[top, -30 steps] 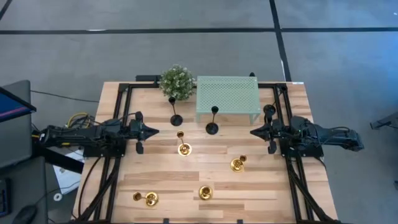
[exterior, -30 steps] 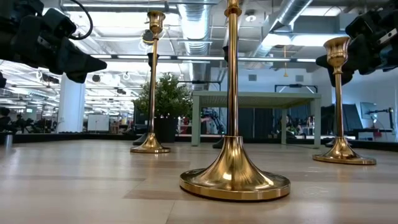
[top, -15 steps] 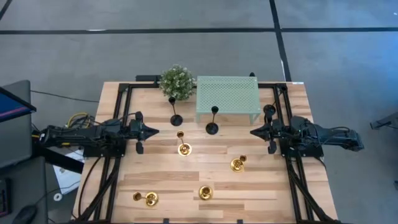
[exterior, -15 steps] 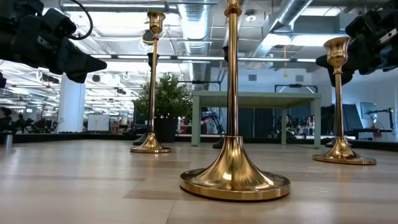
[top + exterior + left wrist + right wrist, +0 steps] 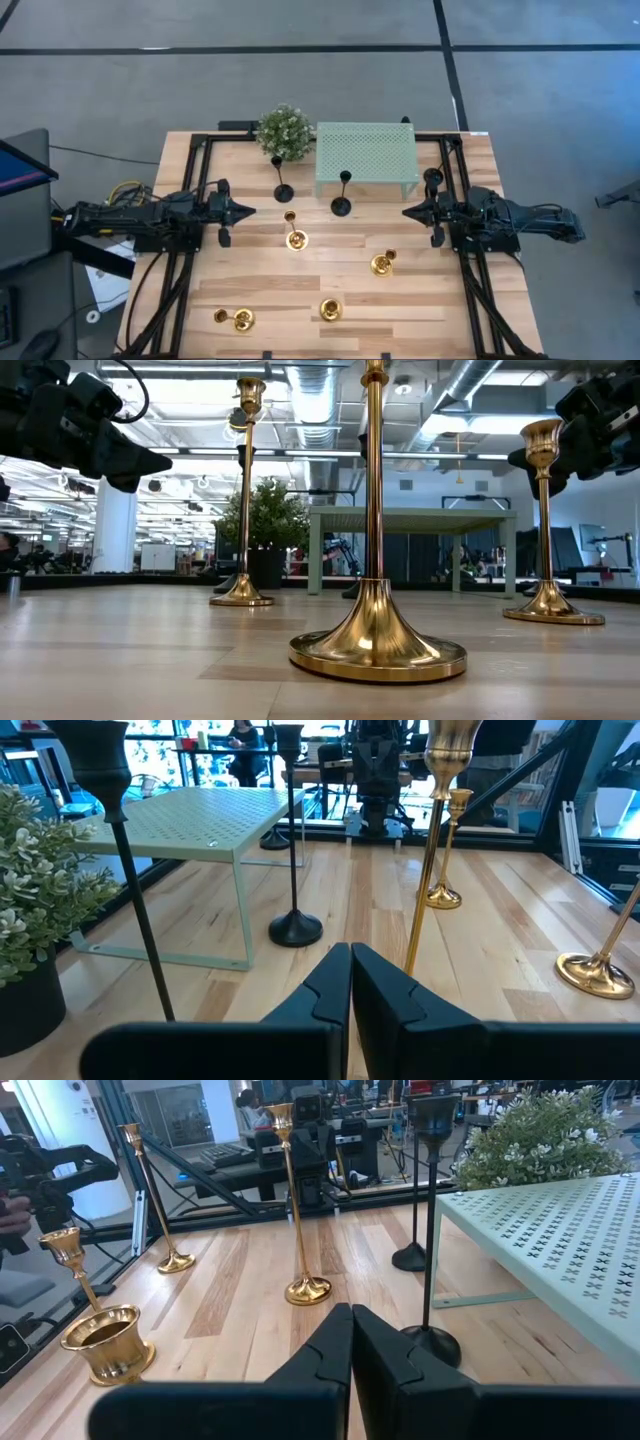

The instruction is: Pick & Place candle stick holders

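Low view crops the nearest gold holder [image 5: 377, 560] at its cup

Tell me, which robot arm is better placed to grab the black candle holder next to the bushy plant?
Probably the left. The left gripper, shut and empty, sits nearest that black candle holder. The right gripper waits across the table.
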Motion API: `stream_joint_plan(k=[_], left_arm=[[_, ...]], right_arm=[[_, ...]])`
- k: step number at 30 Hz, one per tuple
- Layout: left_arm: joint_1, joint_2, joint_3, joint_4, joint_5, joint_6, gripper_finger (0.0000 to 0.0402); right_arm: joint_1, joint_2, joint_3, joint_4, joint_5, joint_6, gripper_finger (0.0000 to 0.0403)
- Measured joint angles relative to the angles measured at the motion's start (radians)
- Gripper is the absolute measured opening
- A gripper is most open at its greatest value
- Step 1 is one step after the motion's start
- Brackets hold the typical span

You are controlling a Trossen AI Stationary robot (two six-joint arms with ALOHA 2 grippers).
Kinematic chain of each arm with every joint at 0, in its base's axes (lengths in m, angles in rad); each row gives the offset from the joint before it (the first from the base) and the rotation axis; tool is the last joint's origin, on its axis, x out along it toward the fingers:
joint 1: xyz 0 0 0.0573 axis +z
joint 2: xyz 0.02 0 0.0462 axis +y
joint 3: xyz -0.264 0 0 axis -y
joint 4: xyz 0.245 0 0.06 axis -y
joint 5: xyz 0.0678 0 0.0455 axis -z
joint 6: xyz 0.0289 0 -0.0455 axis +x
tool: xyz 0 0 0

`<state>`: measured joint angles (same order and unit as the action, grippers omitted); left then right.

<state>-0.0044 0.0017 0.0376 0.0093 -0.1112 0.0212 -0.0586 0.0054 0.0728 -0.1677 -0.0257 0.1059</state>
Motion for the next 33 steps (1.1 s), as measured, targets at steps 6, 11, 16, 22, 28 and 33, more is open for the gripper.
stream_joint_plan(k=[6, 11, 16, 22, 28, 33], left_arm=[[0.000, 0.000, 0.000, 0.000, 0.000, 0.000, 0.0012], [0.000, 0.000, 0.000, 0.000, 0.000, 0.000, 0.0012], [0.000, 0.000, 0.000, 0.005, 0.000, 0.000, 0.0012], [0.000, 0.000, 0.000, 0.016, 0.000, 0.000, 0.0012], [0.000, 0.000, 0.000, 0.020, 0.000, 0.000, 0.0012], [0.000, 0.000, 0.000, 0.023, 0.000, 0.000, 0.0012]], right_arm=[[0.000, 0.000, 0.000, 0.000, 0.000, 0.000, 0.0000], [0.000, 0.000, 0.000, 0.000, 0.000, 0.000, 0.0000], [-0.001, 0.000, 0.000, 0.000, 0.000, 0.000, 0.0000], [-0.001, 0.000, 0.000, 0.000, 0.000, 0.000, 0.0000], [-0.001, 0.000, 0.000, 0.000, 0.000, 0.000, 0.0000], [-0.001, 0.000, 0.000, 0.000, 0.000, -0.003, 0.0000]])
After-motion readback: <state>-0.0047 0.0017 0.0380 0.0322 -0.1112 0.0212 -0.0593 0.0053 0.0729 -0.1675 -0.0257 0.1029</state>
